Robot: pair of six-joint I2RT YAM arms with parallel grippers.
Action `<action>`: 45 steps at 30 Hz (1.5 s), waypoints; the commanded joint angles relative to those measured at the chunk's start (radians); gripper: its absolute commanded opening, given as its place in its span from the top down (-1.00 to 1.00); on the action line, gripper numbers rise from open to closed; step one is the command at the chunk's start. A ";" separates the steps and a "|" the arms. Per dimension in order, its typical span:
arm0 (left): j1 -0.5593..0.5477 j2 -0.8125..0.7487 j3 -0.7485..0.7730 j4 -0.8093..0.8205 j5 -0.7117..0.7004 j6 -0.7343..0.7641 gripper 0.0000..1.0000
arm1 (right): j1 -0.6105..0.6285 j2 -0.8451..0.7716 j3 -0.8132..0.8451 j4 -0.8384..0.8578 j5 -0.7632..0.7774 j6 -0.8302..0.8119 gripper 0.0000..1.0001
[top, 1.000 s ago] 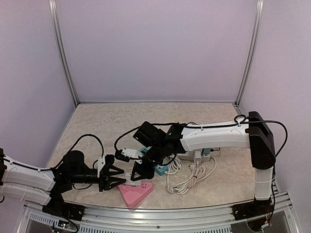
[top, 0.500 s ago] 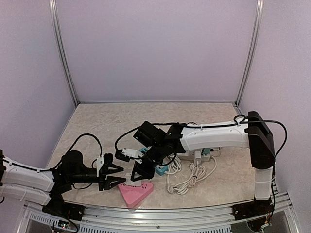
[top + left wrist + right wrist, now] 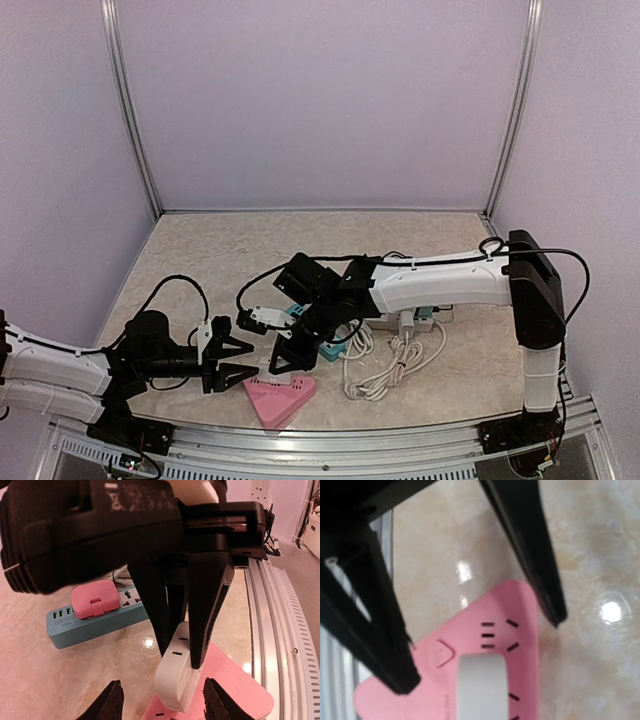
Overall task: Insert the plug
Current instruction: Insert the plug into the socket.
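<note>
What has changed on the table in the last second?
The left gripper opened its jaws slightly wider on either side of the white plug, not gripping it. Nothing visibly was picked up or let go. The right gripper stays clamped on the plug, which stands on the pink power strip; the blue power strip has not moved.

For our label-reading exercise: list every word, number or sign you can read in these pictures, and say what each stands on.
Nothing reads clearly enough to quote.
Blue power strip: small print at its left end, too blurred to read.
Right gripper: raised lettering on its black housing, blurred, unreadable.
Pink power strip: faint marking beside the white plug, unreadable.
</note>
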 commanded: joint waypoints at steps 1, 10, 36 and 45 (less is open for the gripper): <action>-0.008 -0.012 -0.019 0.016 0.004 0.010 -0.07 | 0.030 0.072 -0.063 -0.044 0.179 -0.008 1.00; -0.008 -0.038 -0.026 0.006 0.016 0.026 -0.08 | 0.081 0.034 -0.125 -0.032 0.285 0.024 1.00; -0.024 -0.126 -0.059 -0.009 0.017 0.066 -0.34 | 0.096 -0.083 -0.146 0.091 0.301 0.123 -0.58; 0.000 -0.248 -0.035 -0.124 -0.061 0.168 -0.57 | 0.013 -0.274 -0.218 0.160 0.444 0.257 -0.99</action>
